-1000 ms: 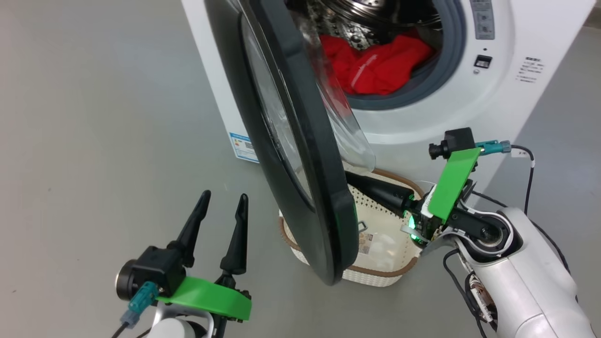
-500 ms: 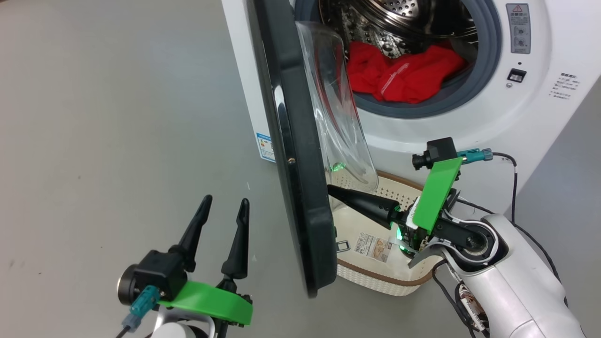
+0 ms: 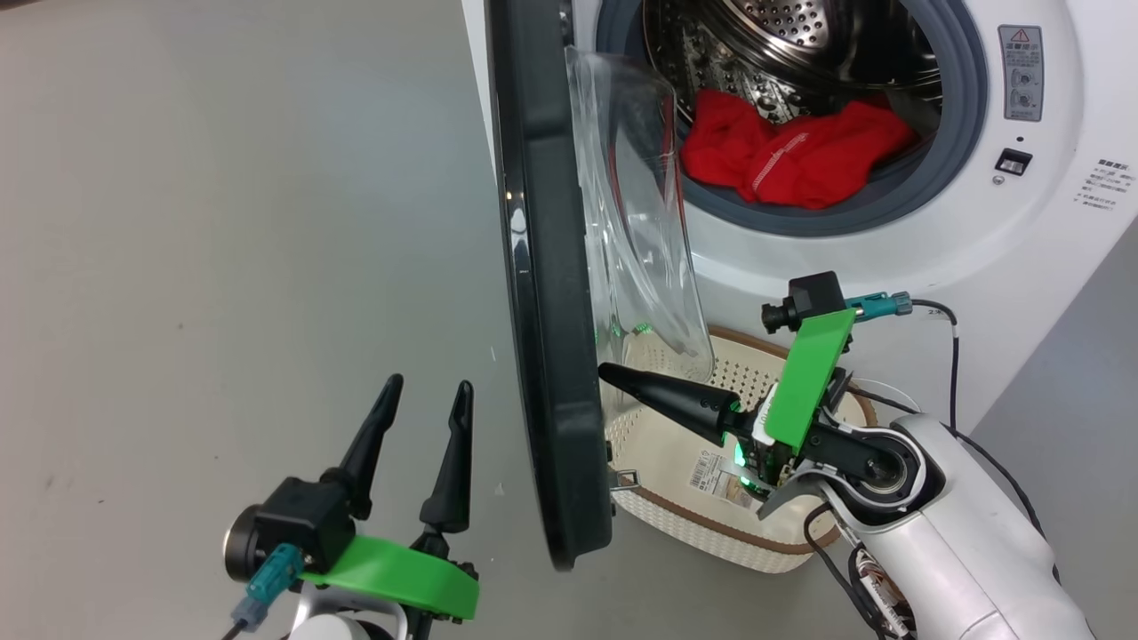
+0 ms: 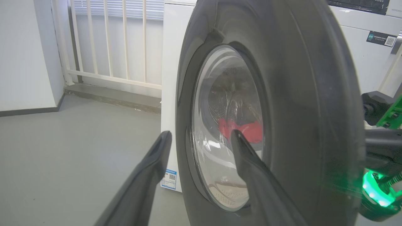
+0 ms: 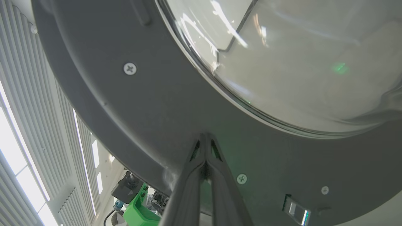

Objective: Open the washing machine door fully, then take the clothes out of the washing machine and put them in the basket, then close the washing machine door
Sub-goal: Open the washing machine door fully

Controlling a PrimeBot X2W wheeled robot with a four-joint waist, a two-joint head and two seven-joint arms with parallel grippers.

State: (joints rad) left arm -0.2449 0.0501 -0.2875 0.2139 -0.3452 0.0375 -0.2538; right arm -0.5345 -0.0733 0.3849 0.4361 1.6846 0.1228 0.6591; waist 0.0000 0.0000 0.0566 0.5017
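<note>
1. Smooth grey floor (image 3: 178, 222) surrounds the white washing machine (image 3: 889, 267); a pale railing (image 4: 125, 40) lines the wall beyond.
2. The washing machine door (image 3: 542, 356) hangs partly open, edge-on to the head camera, its lower edge near the basket (image 3: 676, 524).
3. The right gripper (image 3: 609, 372), fingers pressed together, touches the door's inner rim; push steadily outward there, keeping off the glass.
4. The left gripper (image 3: 425, 388) hovers outside the door, fingers apart.
5. The clothes (image 3: 800, 160) lie in the drum.
</note>
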